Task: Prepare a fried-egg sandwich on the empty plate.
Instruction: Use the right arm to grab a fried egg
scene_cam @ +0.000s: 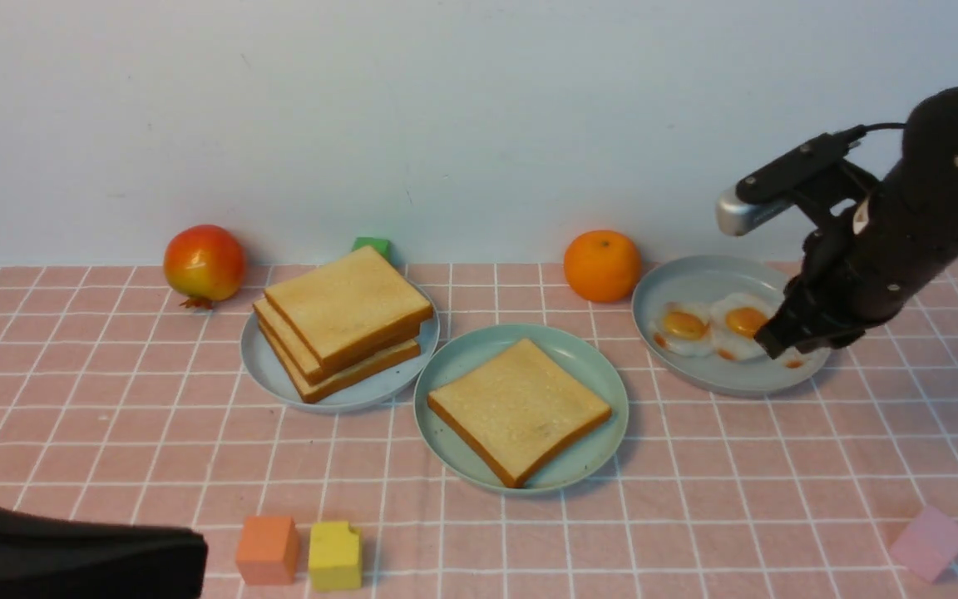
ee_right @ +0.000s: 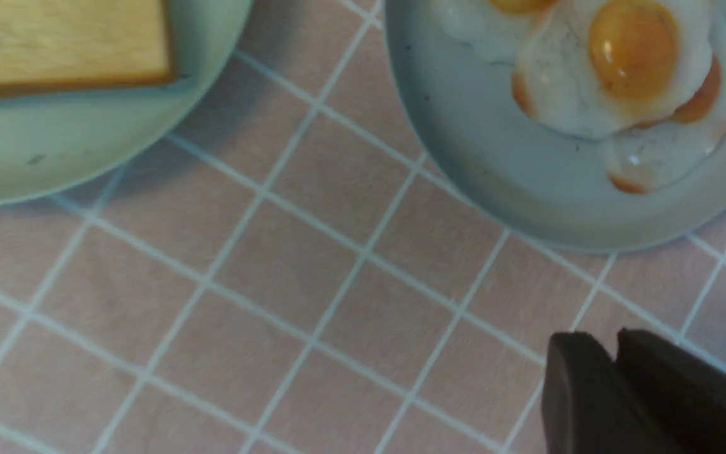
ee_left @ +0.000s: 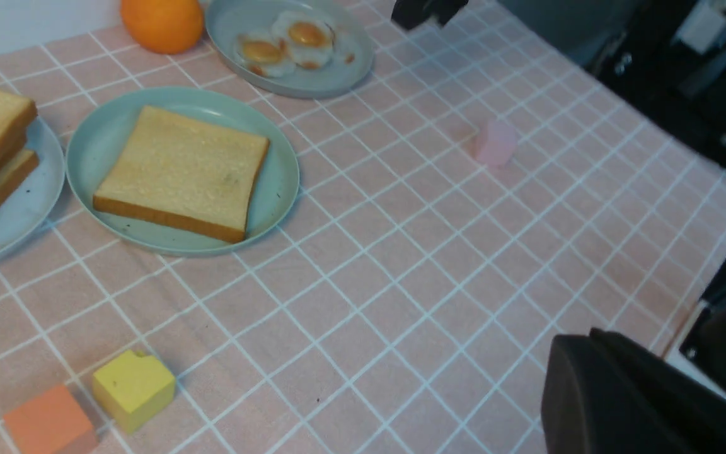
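The teal empty plate sits mid-table and now carries one toast slice, which also shows in the left wrist view as the toast. Fried eggs lie on a grey-blue dish at the right. In the right wrist view one egg partly overlaps another. My right gripper hovers over that dish's right side. The right gripper has its tips only a sliver apart and holds nothing. My left gripper is held high at the front left. The left gripper is shut and empty.
A pale blue plate with three stacked toast slices stands left of the teal plate. A red apple-like fruit, a green cube and an orange line the back. Orange, yellow and pink cubes sit near the front.
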Controlling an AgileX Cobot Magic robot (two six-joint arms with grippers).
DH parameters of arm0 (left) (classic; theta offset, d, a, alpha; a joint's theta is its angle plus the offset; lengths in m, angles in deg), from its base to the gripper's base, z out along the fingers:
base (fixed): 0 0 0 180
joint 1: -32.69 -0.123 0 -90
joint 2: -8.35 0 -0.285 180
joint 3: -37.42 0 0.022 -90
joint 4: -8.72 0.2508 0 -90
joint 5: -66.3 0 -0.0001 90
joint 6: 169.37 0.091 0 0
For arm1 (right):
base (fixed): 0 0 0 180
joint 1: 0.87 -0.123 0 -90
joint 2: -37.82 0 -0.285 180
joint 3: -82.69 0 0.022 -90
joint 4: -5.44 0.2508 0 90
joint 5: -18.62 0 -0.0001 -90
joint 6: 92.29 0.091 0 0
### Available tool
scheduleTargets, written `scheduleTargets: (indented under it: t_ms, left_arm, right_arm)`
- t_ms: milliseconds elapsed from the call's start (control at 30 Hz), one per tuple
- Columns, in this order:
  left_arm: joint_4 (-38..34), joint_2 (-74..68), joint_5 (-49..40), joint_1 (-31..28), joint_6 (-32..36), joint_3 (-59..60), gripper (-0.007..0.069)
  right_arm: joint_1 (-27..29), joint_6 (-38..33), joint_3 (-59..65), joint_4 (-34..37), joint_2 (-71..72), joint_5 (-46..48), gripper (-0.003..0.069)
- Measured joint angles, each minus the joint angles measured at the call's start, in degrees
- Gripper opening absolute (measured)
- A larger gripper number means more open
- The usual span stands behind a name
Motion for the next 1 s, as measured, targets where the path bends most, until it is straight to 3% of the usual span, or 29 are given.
scheduleTargets:
  t_ms: [133,267,467,800,1000]
  left_arm:
    - [0.8,-0.5,1.8,0.0,-2.1,0.0,0.0013]
    - [1.0,-1.0,2.6,0.0,-2.8,0.3,0.0013]
    - [1.0,-1.0,3.3,0.0,-2.8,0.3,0.0013]
    - [1.0,-1.0,3.2,0.0,-4.0,0.3,0.0013]
    - [0.7,-1.0,1.9,0.0,-4.0,0.3,0.0013]
  right_arm:
    - [0.7,-5.5,-3.9,0.6,-6.0,-2.5,0.0234]
    - [0.7,-13.3,-7.9,0.1,-12.1,-6.3,0.0398]
    - [0.7,-15.8,-10.4,-2.3,-17.7,-10.7,0.0541]
    - [0.7,-16.0,-11.7,-8.8,-21.5,-14.8,0.0571]
    - [0.7,-15.9,-12.1,-9.9,-22.0,-15.3,0.0493]
